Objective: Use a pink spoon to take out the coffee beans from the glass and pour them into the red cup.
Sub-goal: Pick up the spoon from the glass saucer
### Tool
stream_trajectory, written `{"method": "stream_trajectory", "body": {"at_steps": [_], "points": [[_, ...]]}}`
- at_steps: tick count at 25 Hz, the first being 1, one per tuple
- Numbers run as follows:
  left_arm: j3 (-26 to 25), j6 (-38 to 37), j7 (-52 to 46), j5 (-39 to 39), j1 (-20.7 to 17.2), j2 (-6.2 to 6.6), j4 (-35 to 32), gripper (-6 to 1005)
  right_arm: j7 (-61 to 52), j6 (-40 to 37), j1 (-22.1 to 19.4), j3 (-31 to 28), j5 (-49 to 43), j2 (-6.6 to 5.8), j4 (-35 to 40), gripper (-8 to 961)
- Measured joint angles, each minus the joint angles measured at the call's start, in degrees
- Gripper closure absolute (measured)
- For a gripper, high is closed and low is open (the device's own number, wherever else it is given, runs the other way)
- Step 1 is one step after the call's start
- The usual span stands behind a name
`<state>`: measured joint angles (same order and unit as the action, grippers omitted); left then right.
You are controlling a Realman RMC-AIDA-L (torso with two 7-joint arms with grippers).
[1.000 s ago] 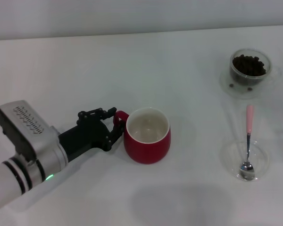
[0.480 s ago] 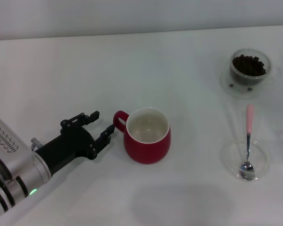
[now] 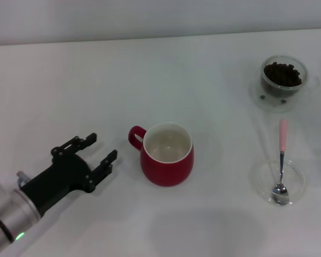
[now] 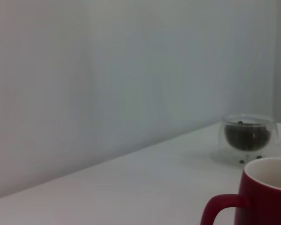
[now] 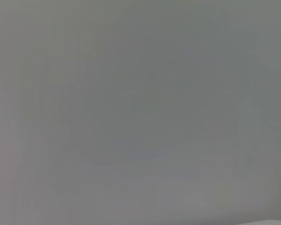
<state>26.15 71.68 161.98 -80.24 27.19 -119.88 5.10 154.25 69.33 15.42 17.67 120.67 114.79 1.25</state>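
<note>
No legible text, label, brand, number or sign on anything in view.

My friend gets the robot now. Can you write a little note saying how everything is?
Left tool: open, holding nothing, near the red cup's handle.
Right tool: out of sight.
Red cup: upright mid-table, looks empty.
Pink spoon: untouched, its bowl resting in the clear dish.
Glass: far right on its saucer, holding the coffee beans.
Done: no scooping yet.
Left: pick up spoon, scoop, pour.
</note>
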Motion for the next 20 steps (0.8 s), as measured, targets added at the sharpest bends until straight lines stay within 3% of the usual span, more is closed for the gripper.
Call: {"method": "stream_trajectory", "body": {"at_steps": [8, 14, 20], "points": [[-0.19, 4.48, 0.00, -4.80, -5.03, 0.13, -2.33, 374, -1.94, -2.94, -0.45, 3.26, -0.07, -0.24, 2.23, 119], [-0.22, 6.52, 0.00, -9.11, -7.86, 0.17, -3.23, 295, -20.11, -12.02, -2.86, 13.24, -3.88, -0.80, 12.78, 119], [-0.22, 7.27, 0.00, -10.71, -8.46, 0.18, -3.31, 215, -39.95, -13.94, -3.14, 15.08, -16.71, -3.10, 19.74, 120]]}}
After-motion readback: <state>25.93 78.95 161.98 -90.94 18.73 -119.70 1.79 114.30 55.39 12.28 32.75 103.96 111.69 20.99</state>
